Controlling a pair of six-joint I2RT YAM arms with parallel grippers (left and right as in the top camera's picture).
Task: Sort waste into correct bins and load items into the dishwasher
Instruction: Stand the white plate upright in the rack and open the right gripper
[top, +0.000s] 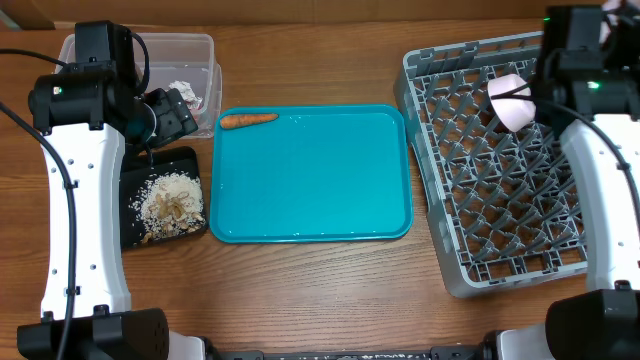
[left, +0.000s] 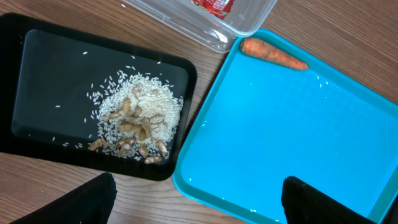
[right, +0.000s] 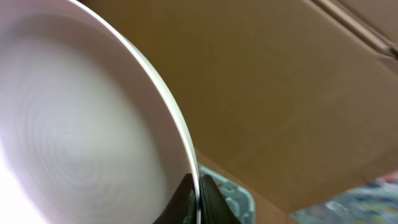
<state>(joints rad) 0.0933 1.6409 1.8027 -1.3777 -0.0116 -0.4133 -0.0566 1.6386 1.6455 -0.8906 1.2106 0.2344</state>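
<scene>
The right gripper is pressed together on the rim of the pale pink plate, which stands on edge, its broad face to one side of the jaws. From overhead this pinch hangs above the far part of the grey dish rack; the plate is not yet seated between pegs. Beyond the jaws is a cardboard wall, so room to swing the plate outward looks tight, while the rack below the jaws looks free of dishes but for a pale pink cup where it shows. The right arm hides part of it, so bowls or chopsticks may sit unseen.

The left gripper hangs with its jaws spread wide and nothing between them, above the far end of the black tray, just left of the teal tray. Ahead of the jaws and to their right, the small orange carrot lies at the tray's far edge, touching or almost touching the raised lip; it is the only waste left there. Below the jaws is the black tray with rice-like food scraps heaped in it. Beyond that, the clear tub holds white tissue and a red wrapper.

Judged so, sorting is nearly finished: the carrot is left, and the plate needs setting down. The tray's middle gives open approach; the lip behind the carrot crowds a finger.
</scene>
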